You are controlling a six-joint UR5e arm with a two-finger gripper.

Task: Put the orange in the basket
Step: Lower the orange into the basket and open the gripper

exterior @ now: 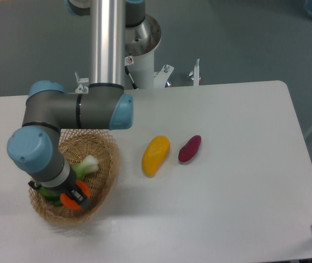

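Far left: basket (107, 164) near table (243, 219) front-left edge, green vegetable (84, 167) inside. Gripper (74, 199) down in basket over orange (72, 200), fingers either side of it; clamped or let go, hard to tell, mostly hidden. Right of basket: yellow fruit (156, 155), purple one (189, 148) just beside, then bare tabletop out to right edge.

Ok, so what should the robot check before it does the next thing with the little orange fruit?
1. Gripper is above the oval woven wicker basket: ok.
2. Small round orange fruit sits between the fingers: ok, it looks that way.
3. Fruit is touching the basket floor: cannot tell, the arm hides it.
4. Green vegetable leaves room below: cannot tell.
5. Yellow mango-like fruit and dark red oblong fruit lie on the white table, away from the basket: ok.
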